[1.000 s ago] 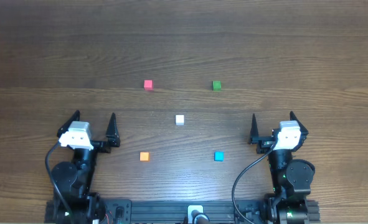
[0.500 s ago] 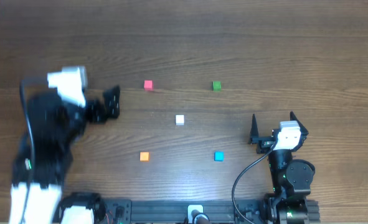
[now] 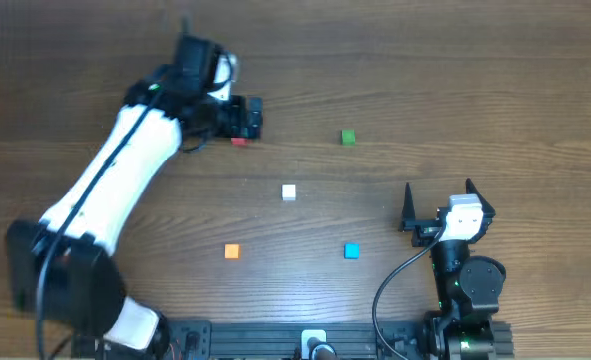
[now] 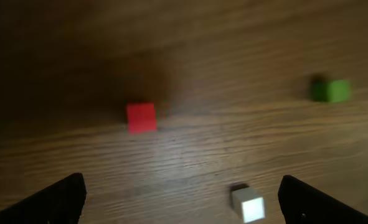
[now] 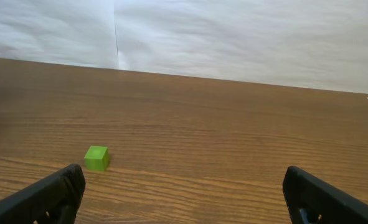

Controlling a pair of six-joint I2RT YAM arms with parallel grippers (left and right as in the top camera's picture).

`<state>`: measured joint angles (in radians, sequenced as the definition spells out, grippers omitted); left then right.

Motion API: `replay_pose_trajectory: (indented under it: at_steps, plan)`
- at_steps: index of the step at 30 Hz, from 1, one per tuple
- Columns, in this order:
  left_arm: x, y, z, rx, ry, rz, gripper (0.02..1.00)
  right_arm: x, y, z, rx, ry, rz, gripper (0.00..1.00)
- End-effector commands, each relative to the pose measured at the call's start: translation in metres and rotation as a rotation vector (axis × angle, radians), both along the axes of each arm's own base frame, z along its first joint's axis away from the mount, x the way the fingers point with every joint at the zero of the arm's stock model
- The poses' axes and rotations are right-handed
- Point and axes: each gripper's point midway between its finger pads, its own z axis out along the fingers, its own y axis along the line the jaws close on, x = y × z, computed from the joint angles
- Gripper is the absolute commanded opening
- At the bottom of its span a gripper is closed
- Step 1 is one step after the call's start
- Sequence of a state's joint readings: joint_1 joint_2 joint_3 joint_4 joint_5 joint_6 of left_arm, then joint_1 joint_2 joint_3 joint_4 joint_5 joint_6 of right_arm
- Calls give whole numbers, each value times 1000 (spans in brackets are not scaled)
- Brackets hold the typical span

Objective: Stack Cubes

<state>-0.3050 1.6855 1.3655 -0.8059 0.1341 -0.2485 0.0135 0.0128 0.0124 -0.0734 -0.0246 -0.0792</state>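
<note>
Five small cubes lie apart on the wooden table: red (image 3: 238,141), green (image 3: 348,137), white (image 3: 289,192), orange (image 3: 232,251) and blue (image 3: 351,250). My left gripper (image 3: 247,118) hangs above the table by the red cube and partly covers it in the top view. Its wrist view has the left gripper (image 4: 182,184) open and empty, with the red cube (image 4: 141,117) ahead, the white cube (image 4: 248,203) nearer and the green cube (image 4: 332,91) off to one side. My right gripper (image 3: 439,200) sits open near its base, and the green cube (image 5: 97,158) lies far ahead of it.
The left arm's white link (image 3: 115,190) stretches diagonally over the table's left half. A white wall (image 5: 233,37) stands beyond the table's far edge. Bare wood surrounds the cubes.
My left arm has swung from its rest spot near the base up and to the right, ending over the red cube. The right arm and all cubes have stayed put.
</note>
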Motion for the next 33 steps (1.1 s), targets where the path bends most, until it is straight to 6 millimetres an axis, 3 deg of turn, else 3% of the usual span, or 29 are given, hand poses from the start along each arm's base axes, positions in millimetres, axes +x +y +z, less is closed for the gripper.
replay_pose_trajectory:
  at_steps: [1, 6, 14, 22, 29, 33]
  plan:
    - [14, -3, -35, 89, 91, 29, 998, 0, -1, -1, 3, -2, -2, 991]
    - [13, 7, -76, 161, 189, 66, 996, 0, -1, -1, 3, -2, -2, 993]
    - [16, 10, -108, 198, 231, 88, 965, 0, -1, -1, 3, -2, -2, 991]
    - [25, 9, -121, 199, 216, 103, 906, 0, -1, -1, 3, -2, -2, 993]
    - [24, 9, -126, 203, 227, 105, 720, 0, -1, -1, 3, -2, -2, 993]
    - [23, 9, -134, 209, 244, 104, 693, 0, -1, -1, 3, -2, -2, 993]
